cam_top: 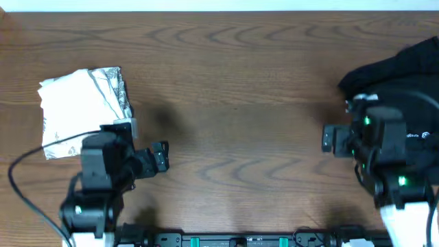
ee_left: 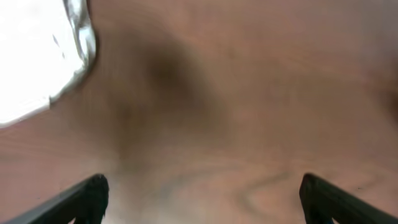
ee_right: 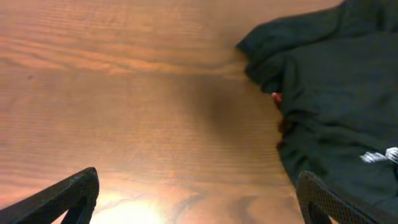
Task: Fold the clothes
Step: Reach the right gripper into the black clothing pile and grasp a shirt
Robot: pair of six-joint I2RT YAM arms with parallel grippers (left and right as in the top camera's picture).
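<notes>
A folded white, grey-printed garment (cam_top: 79, 106) lies at the left of the table; its edge shows at the top left of the left wrist view (ee_left: 37, 56). A heap of black shirts (cam_top: 405, 75) with a small white logo (cam_top: 413, 136) lies at the right, also in the right wrist view (ee_right: 329, 106), where a bit of pink (ee_right: 276, 98) peeks out. My left gripper (cam_top: 159, 158) (ee_left: 202, 199) is open and empty over bare wood, right of the white garment. My right gripper (cam_top: 333, 139) (ee_right: 199, 199) is open and empty, just left of the black heap.
The brown wooden table (cam_top: 233, 82) spans the view. A black cable (cam_top: 27, 165) loops from the left arm. A black rail with connectors (cam_top: 240, 240) runs along the front edge.
</notes>
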